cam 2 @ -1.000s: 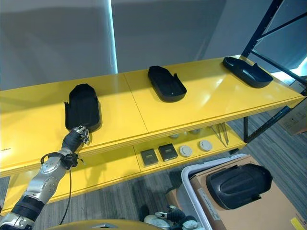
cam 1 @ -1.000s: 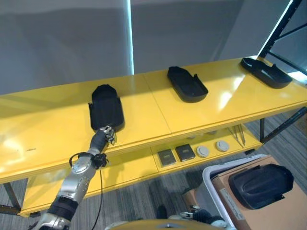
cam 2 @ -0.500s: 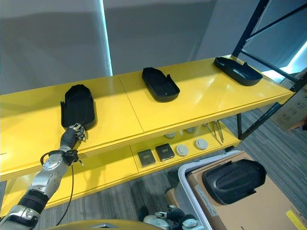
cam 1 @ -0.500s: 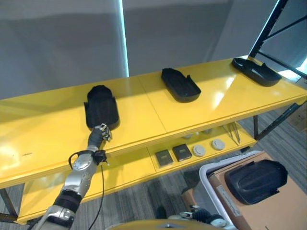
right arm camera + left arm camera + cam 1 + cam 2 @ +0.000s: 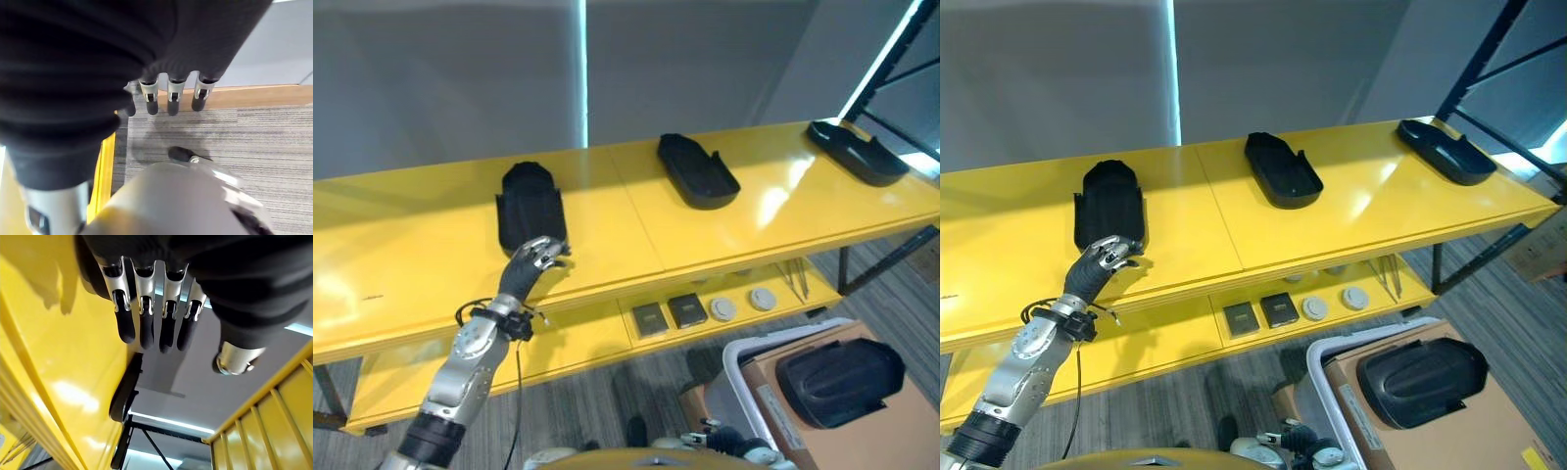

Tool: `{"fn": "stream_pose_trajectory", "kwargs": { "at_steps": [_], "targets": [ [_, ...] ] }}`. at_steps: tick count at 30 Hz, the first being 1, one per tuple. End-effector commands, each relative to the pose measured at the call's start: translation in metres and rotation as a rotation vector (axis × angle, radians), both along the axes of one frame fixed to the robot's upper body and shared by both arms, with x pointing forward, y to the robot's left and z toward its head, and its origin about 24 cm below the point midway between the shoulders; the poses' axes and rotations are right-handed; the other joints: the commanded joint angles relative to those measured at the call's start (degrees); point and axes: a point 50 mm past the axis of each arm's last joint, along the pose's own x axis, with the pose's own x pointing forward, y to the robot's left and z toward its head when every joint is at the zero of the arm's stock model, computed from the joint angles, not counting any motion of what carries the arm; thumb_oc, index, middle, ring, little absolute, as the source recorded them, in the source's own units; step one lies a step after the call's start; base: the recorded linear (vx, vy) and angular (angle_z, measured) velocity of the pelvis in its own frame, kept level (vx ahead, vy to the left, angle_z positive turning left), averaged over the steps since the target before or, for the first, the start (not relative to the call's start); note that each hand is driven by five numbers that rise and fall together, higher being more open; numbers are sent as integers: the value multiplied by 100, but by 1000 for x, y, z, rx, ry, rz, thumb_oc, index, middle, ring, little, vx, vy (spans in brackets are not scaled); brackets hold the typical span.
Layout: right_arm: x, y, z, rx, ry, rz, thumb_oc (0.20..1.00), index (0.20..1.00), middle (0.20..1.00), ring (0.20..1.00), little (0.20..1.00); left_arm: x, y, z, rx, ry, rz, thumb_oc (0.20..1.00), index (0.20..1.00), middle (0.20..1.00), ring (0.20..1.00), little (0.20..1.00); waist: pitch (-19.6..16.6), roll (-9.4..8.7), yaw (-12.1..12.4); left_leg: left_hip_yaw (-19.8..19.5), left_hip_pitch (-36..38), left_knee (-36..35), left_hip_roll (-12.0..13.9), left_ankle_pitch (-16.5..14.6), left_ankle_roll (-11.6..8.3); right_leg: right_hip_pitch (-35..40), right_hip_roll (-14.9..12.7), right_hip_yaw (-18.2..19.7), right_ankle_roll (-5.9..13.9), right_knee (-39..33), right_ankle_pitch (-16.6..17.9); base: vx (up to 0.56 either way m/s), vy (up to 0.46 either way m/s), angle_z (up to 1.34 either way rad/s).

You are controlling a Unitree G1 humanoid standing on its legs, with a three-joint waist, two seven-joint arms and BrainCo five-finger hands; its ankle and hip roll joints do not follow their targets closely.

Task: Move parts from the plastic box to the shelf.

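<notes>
Shelf (image 5: 724, 235), yellow, top board: I am counting three black moulded parts lying on it, well apart in a row. The left part (image 5: 530, 208) is lying flat, its near end just beyond my left robot hand (image 5: 533, 264). The middle part (image 5: 697, 171) and the far right part (image 5: 857, 149) are sitting further along, spaced so each has its own berth. The left robot hand is hovering over the shelf's front edge, fingers (image 5: 146, 328) half curled and still opening, holding nothing; I judge it is standing clear of a part already set down. The right robot hand (image 5: 168, 95) is hanging low over grey carpet, fingers loosely extended and empty, idle. Box (image 5: 1332, 377), pale plastic, on the floor at lower right: it is carrying one more black part (image 5: 1420, 380) resting on brown cardboard (image 5: 1469, 441), and that one is waiting to be moved. Lower shelf board: I am noting two dark square items (image 5: 671, 315) and two pale round ones (image 5: 744, 304) lying in a line, not part of this job as far as I can judge.
</notes>
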Motion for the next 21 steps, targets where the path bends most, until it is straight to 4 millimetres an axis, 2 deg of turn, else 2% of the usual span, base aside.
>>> {"fn": "stream_pose_trajectory", "kwargs": {
  "at_steps": [1,4,9,11,15,16,17,18,20,21],
  "targets": [
    [1,-13,2,-52,0,54,1000,1000,1000,1000,1000,5,-1,21,-67,-96,-79,1000,1000,1000,1000,1000,-101,96,-23,304,-210,71,475,-103,-304,364,-255,-198,587,159,-611,-49,66,4],
    [3,-13,2,-53,-4,39,1000,1000,1000,1000,1000,-1,-5,32,-95,-132,-152,1000,1000,1000,1000,1000,-133,104,58,222,-243,119,409,-137,-271,335,-311,-213,618,207,-613,-65,88,3],
    [1,-12,0,-65,12,-36,1000,1000,1000,1000,1000,-4,-5,35,-109,-127,-204,1000,1000,1000,1000,1000,-145,106,90,136,-318,246,261,-233,-147,173,-424,-121,705,408,-590,-71,114,-4],
    [-5,-15,-3,-67,33,-116,1000,1000,1000,1000,1000,-5,-7,31,-145,-89,-239,1000,1000,1000,1000,1000,-105,115,29,165,-342,300,202,-277,-85,8,-483,-34,774,505,-498,-52,110,-12],
    [-25,-19,-11,-52,88,-297,1000,1000,1000,1000,1000,-6,-9,26,-154,-75,-264,1000,1000,1000,1000,1000,-25,139,-90,419,-395,348,183,-350,-12,-347,-615,-116,878,731,-395,-46,53,-39],
    [-25,-19,-11,-52,88,-297,1000,1000,1000,1000,1000,-6,-9,26,-154,-75,-264,1000,1000,1000,1000,1000,-28,139,-86,422,-398,349,183,-351,-12,-353,-614,-113,878,735,-396,-78,1,-73],
    [-38,-20,-15,-45,123,-356,1000,1000,1000,1000,1000,-7,-3,24,-170,-78,-244,1000,1000,1000,1000,1000,13,137,-56,793,-381,353,219,-407,-31,-613,-857,-668,1032,950,-198,-69,-8,-85],
    [-39,-20,-15,-45,128,-366,1000,1000,1000,1000,1000,-7,-2,24,-172,-78,-247,1000,1000,1000,1000,1000,10,134,-42,848,-383,356,222,-416,-32,-643,-885,-729,1048,977,-180,-127,-9,-86],
    [-48,-27,-17,-60,157,-361,1000,1000,1000,1000,1000,-8,5,26,-176,-105,-201,1000,1000,1000,1000,1000,13,143,103,1513,-374,374,313,-497,-31,-742,-1137,-1724,1108,1334,-212,-96,0,-174],
    [-52,-33,-17,-83,174,-353,1000,1000,1000,1000,1000,-8,5,27,-174,-116,-210,1000,1000,1000,1000,1000,17,188,173,1813,-300,399,364,-648,-19,-741,-1320,-2206,1166,1656,-326,-58,-8,-229]
  ]
}}
